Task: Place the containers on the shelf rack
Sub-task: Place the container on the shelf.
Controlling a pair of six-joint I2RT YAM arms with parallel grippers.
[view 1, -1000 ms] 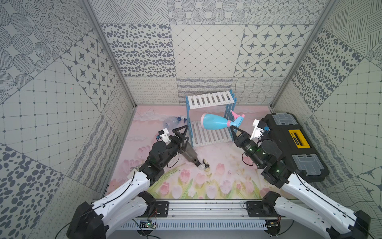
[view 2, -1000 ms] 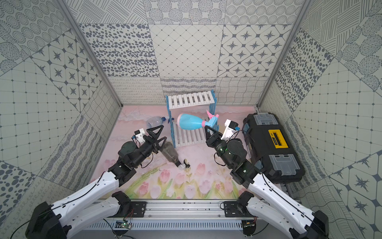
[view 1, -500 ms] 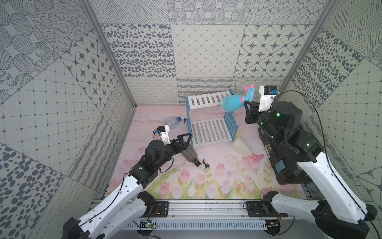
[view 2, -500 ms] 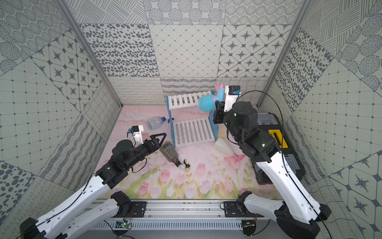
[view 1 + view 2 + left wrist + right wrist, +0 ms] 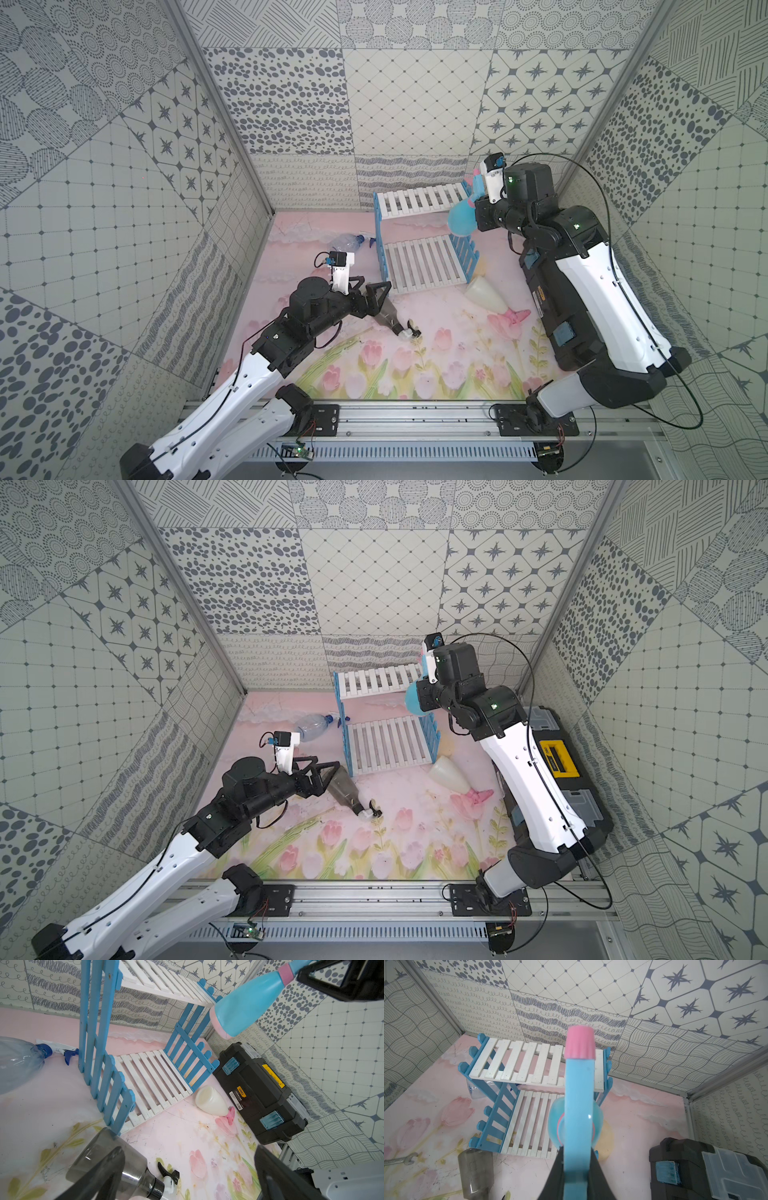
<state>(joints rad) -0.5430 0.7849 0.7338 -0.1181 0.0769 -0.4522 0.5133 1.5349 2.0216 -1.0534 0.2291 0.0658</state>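
Holding the blue bottle [image 5: 459,220] by its trigger head, my right gripper [image 5: 577,1167] has its jaws pinched narrow on it. The bottle hangs in the air ahead of this hand, tilted, with its base just beside the end of the upper shelf of the rack [image 5: 419,201]. The blue pickets of that side stand behind the bottle, and I cannot tell if they touch. Below this hand the white bottle [image 5: 486,293] lies on the floor, with the toolbox [image 5: 557,754] near it. My left gripper [image 5: 187,1153] is wide open and holds nothing. The grey bottle [image 5: 386,313] lies just under one finger; contact I cannot tell. Beyond this hand, the clear bottle [image 5: 347,241] lies beside the rack's other side.
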